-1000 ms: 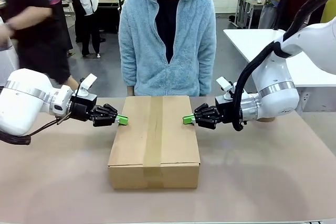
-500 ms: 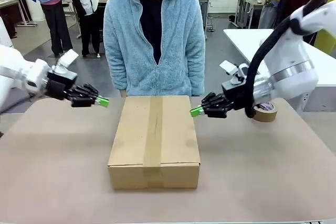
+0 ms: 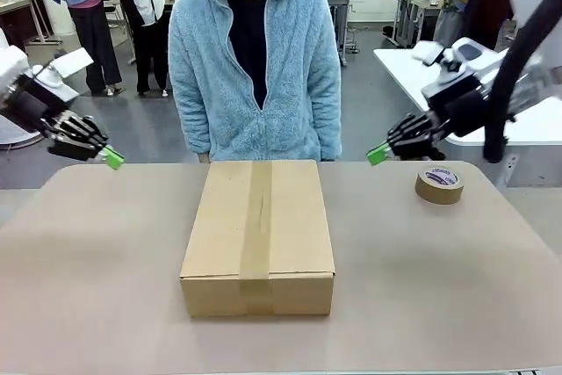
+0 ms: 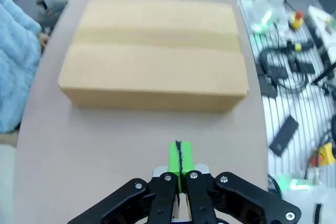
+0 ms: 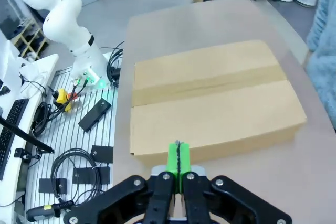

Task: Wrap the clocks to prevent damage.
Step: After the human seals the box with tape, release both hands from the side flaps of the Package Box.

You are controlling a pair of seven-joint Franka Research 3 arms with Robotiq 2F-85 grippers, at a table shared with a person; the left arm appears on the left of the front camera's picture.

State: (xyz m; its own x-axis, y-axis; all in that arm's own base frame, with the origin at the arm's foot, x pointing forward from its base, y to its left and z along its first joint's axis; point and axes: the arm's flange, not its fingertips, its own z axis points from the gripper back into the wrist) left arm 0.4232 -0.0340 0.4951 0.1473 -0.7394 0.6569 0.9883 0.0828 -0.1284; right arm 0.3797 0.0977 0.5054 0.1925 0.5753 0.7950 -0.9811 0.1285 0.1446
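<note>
The clocks are out of view. A shut brown cardboard box, sealed along its top with a strip of brown tape, lies in the middle of the table. My left gripper hangs shut and empty over the table's far left edge, well clear of the box. My right gripper is likewise shut and empty, raised to the right of the box's far end. The left wrist view looks past the shut green pads at the box. In the right wrist view the pads are pressed together before the box.
A brown tape roll lies flat at the far right of the table. A person in a light blue fleece stands at the far edge behind the box. Cables and gear lie on the ribbed metal platform beside the table.
Both arms have drawn back from the box's sides, the left one out to the left and the right one up to the right. Both grippers stayed shut. The tape roll is now uncovered.
</note>
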